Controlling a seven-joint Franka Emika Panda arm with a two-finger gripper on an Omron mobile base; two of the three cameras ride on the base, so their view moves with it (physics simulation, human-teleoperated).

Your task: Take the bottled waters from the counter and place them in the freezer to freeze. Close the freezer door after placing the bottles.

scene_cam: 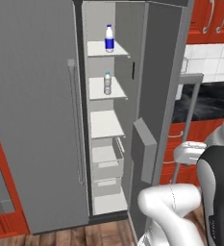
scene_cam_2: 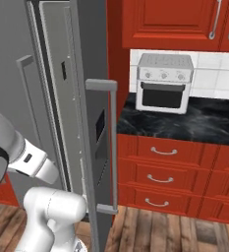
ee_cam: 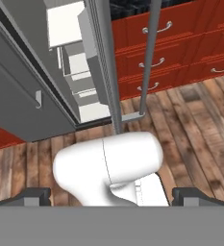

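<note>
Standing open, the freezer door (scene_cam: 154, 96) exposes white shelves inside the freezer (scene_cam: 36, 96). The white bottle (scene_cam: 109, 38) stands upright on the top shelf; the clear bottle (scene_cam: 107, 83) stands upright on the shelf below. The arm is folded low in front of the door's edge, elbow bent near the floor. The gripper (ee_cam: 111, 196) points down toward the wooden floor (ee_cam: 190, 139), fingers (ee_cam: 34, 196) spread wide apart and holding nothing. The counter (scene_cam_2: 185, 120) lies beyond the door.

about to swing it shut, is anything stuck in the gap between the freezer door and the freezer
Nothing visible blocks it. The freezer door stands open, both bottled waters sit back on their shelves, and the open end effector holds nothing.
</note>
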